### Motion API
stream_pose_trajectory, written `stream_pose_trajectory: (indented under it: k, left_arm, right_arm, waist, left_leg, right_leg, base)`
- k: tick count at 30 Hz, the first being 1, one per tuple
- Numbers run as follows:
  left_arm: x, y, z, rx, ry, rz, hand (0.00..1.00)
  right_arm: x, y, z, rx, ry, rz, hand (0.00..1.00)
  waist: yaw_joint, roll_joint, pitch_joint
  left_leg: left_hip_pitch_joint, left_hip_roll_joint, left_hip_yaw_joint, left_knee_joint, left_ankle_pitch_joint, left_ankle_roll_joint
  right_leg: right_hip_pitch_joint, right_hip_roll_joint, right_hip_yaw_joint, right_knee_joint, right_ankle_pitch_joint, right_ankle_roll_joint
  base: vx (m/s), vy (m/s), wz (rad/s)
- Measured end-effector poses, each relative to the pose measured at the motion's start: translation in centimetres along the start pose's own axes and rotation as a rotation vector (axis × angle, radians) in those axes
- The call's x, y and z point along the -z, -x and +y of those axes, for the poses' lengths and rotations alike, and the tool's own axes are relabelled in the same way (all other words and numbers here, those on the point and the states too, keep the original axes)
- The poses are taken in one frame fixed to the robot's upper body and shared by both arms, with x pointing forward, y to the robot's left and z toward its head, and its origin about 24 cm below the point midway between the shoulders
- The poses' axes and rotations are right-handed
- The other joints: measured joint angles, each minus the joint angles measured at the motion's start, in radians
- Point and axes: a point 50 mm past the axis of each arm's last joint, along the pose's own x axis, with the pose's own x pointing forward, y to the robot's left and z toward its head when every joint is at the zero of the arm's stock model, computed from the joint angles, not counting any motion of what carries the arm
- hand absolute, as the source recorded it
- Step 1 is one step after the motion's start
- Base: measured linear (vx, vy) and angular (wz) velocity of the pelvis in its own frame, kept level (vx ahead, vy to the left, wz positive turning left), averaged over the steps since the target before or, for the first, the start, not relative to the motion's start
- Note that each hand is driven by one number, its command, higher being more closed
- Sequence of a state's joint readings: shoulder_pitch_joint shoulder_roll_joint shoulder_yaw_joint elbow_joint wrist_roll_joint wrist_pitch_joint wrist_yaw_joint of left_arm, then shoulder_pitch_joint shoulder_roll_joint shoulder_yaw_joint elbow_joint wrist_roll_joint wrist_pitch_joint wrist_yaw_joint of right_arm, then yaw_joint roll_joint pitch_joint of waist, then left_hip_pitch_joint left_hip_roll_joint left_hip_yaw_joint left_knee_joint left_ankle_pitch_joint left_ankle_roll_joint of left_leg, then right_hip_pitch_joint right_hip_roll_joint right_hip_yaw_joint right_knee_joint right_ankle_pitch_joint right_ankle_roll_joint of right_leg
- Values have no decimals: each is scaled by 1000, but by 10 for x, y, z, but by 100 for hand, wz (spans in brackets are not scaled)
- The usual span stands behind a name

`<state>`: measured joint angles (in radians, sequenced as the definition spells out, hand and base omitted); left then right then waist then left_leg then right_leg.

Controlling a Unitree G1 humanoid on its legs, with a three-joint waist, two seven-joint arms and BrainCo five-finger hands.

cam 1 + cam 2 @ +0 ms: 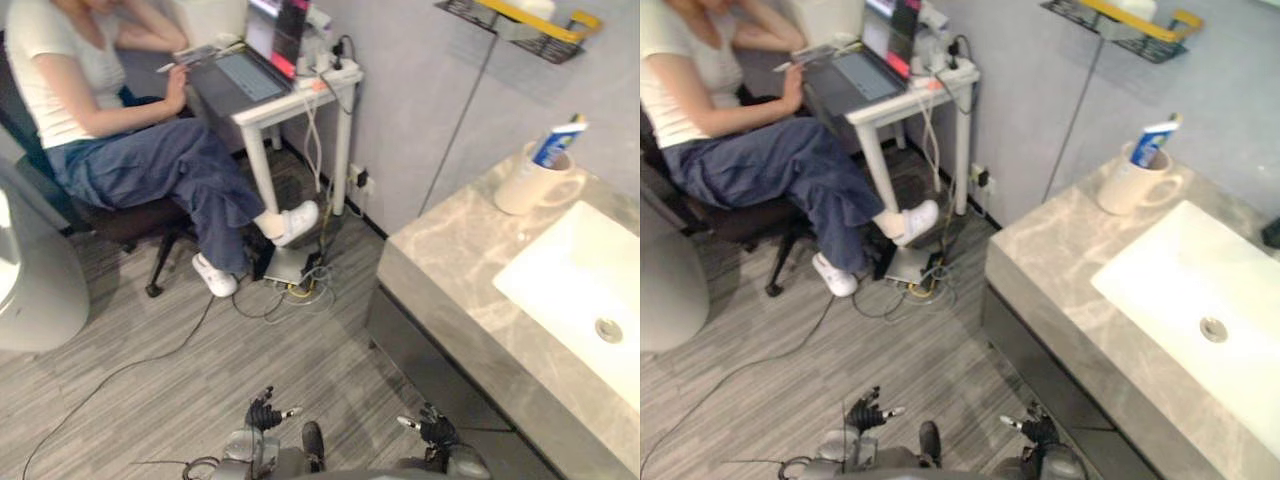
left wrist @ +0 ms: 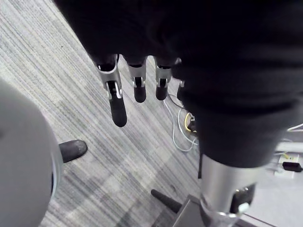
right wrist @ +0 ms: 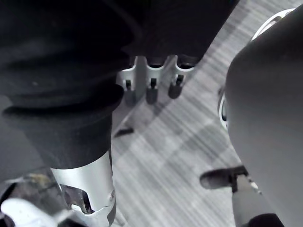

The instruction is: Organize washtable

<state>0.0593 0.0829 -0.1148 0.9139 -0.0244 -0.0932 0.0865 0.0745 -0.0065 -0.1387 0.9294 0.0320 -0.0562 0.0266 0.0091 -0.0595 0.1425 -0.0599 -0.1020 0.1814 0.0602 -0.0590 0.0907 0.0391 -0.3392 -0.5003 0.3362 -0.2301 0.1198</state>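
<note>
The grey marble washtable (image 1: 450, 260) stands at the right with a white sink (image 1: 580, 290) set into it. At its far corner stands a cream mug (image 1: 528, 180) with a blue and white toothpaste tube (image 1: 558, 142) upright in it. My left hand (image 1: 262, 412) and right hand (image 1: 432, 428) hang low over the grey wood floor, well short of the counter. In the left wrist view the fingers (image 2: 137, 85) point straight down and hold nothing. The right hand's fingers (image 3: 150, 87) are relaxed and hold nothing too.
A person (image 1: 120, 120) sits on a dark chair at a small white table (image 1: 300, 95) with a laptop, at the far left. Cables (image 1: 290, 290) lie on the floor under it. A dark wire shelf (image 1: 520, 25) hangs on the wall above the counter.
</note>
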Motion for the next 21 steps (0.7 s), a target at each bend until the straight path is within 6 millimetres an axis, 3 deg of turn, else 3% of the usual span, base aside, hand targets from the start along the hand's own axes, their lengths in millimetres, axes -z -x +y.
stream_pose_trajectory:
  k: [1, 2, 3, 4, 8, 10, 11, 12, 14, 16, 17, 18, 20, 21]
  left_arm:
    - [0, 0, 0, 0, 0, 1, 0]
    - [1, 0, 0, 1, 0, 3, 0]
    - [1, 0, -2, 5, 2, 4, 0]
    - [3, 1, 2, -6, -1, 9, 0]
    - [4, 0, 2, -5, -5, 15, 0]
    - [6, 1, 2, -4, -7, 24, 0]
    - [5, 1, 2, -6, -7, 21, 0]
    - [5, 0, 0, -2, -4, 22, 0]
    - [2, 0, -13, 30, 8, 15, 0]
    - [0, 0, -18, 43, 10, 11, 0]
    - [0, -1, -19, 48, -6, 9, 0]
    - [-2, -1, -19, 52, -17, 4, 0]
    - [-8, -3, -24, 71, -39, -13, 0]
    - [-11, -3, -29, 94, -59, -25, 0]
  right_arm:
    - [-1, 0, 0, -3, 5, -1, 0]
    - [-5, -1, -1, -3, 14, -14, 0]
    - [-6, -2, -2, -2, 17, -16, 0]
    - [-7, -2, 3, -22, 46, -18, 0]
    - [-4, -4, 9, -52, 76, 4, 0]
    - [-4, -4, 12, -68, 78, 7, 0]
    - [0, -3, 14, -75, 77, 20, 0]
    - [0, -3, 14, -74, 79, 23, 0]
    - [-2, -5, 10, -65, 91, 20, 0]
    - [-5, -6, 7, -60, 97, 13, 0]
    - [-8, -7, 9, -63, 98, 8, 0]
    - [-8, -7, 10, -65, 97, 9, 0]
    - [-9, -7, 10, -63, 97, 6, 0]
    - [-11, -8, 8, -54, 101, 0, 0]
  waist:
    - [-2, 3, 0]
    - [-12, 17, -1]
    - [-17, 19, -3]
    - [-18, 25, -1]
    - [-16, 12, -9]
    - [-14, 3, -10]
    - [-5, -12, -20]
    - [1, -11, -25]
    - [6, 35, -31]
    - [6, 52, -28]
    - [5, 52, -25]
    - [2, 49, -23]
    - [2, 46, -18]
    - [-1, 47, -16]
  left_leg:
    - [3, -2, -22, 8, -3, 4]
    - [0, 14, -70, 31, -8, 12]
    - [-2, 22, -100, 46, -9, 13]
    - [0, 44, -165, 62, -14, 4]
    - [16, 45, -300, 67, -14, -23]
    - [22, 19, -362, 97, -28, -47]
    - [16, -5, -391, 111, -37, -61]
    - [9, -6, -414, 123, -45, -71]
    - [-25, 14, -503, 117, -43, -90]
    - [-40, 30, -531, 98, -26, -115]
    - [-43, 50, -508, 79, -7, -143]
    - [-50, 59, -476, 78, -4, -148]
    - [-78, 127, -255, 96, -3, -146]
    - [-107, 192, -6, 140, -4, -138]
  right_leg:
    - [-20, -2, 35, 54, 9, -21]
    - [-80, 16, 138, 163, 14, -57]
    - [-91, 47, 192, 166, -3, -60]
    - [-127, 130, 312, 164, -41, -51]
    - [-201, 230, 451, 75, -38, -25]
    - [-204, 220, 437, 25, 6, -38]
    - [-202, 206, 424, -7, 85, -49]
    - [-198, 198, 410, 3, 88, -53]
    - [-174, 204, 300, -38, 89, -63]
    - [-149, 209, 230, -69, 98, -77]
    - [-120, 211, 171, -88, 101, -81]
    - [-105, 211, 146, -97, 101, -82]
    - [-78, 199, 64, -105, 101, -84]
    - [-72, 178, 17, -102, 100, -84]
  base:
    - [128, 34, 80]
    - [160, 31, 83]
    - [229, 1, 137]
    - [176, -32, 112]
    - [162, -71, 115]
    - [166, -135, 126]
    - [172, -223, 125]
    - [121, -208, 102]
    - [81, -226, 122]
    - [63, -193, 116]
    - [34, -144, 102]
    - [-10, -105, 127]
    - [-36, -31, 109]
    - [-24, 42, 89]
